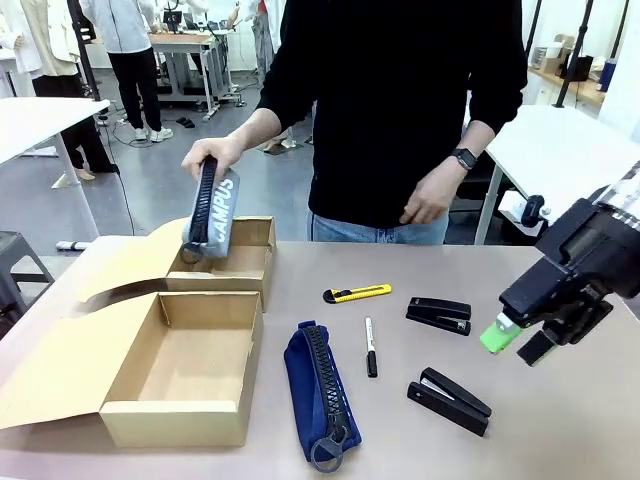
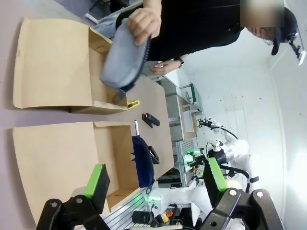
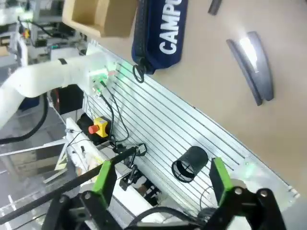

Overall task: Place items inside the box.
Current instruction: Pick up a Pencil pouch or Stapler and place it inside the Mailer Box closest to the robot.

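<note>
A person's hand [image 1: 212,152] holds a grey zip pouch [image 1: 212,212] lettered "CAMPUS" upright over the far cardboard box [image 1: 250,262]; the pouch [image 2: 124,57] hangs above that box in the left wrist view too. On the table lie a navy pouch [image 1: 320,392], a yellow utility knife [image 1: 357,293], a pen [image 1: 370,347] and two black staplers [image 1: 438,314] [image 1: 449,400]. My right gripper [image 1: 517,342] hovers open at the table's right, above the staplers. Its wrist view shows the gripper [image 3: 160,177] open, the navy pouch [image 3: 163,33] and a stapler [image 3: 254,62]. My left gripper [image 2: 154,179] is open outside the front view.
The near cardboard box [image 1: 180,372] stands open at front left, its flap spread to the left. The person stands at the far edge, the other hand [image 1: 430,197] near the waist. White tables and other people stand farther back.
</note>
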Available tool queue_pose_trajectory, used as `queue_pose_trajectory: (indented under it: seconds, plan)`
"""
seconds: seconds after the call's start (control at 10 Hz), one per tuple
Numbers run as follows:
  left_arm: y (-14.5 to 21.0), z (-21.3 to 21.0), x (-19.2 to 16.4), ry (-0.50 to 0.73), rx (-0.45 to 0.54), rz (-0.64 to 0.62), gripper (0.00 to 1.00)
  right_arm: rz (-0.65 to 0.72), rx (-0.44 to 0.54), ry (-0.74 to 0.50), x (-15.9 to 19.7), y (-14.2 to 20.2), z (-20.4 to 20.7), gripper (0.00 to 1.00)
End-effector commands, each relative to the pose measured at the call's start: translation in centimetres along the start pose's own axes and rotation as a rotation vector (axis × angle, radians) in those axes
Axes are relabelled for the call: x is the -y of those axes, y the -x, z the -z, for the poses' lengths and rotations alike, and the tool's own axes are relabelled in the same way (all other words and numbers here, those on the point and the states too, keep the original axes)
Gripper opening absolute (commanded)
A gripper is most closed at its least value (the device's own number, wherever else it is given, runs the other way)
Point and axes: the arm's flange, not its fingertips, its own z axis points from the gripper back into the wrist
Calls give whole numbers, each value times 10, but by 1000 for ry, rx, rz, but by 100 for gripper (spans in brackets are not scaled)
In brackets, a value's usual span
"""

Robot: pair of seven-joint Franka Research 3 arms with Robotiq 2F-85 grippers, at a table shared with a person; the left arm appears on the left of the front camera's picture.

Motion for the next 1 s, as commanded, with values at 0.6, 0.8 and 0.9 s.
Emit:
queue_pose_trajectory:
  seconds: [0.6, 0.8, 0.9]
  plan:
    - [1, -2, 1, 15, 1, 25, 100, -274, -80, 99, -61, -65, 52, 100]
    - [1, -2, 1, 15, 1, 25, 100, -219, -96, 128, -104, -96, 105, 100]
    - [1, -2, 1, 15, 1, 25, 100, -198, -71, 180, -124, -101, 135, 100]
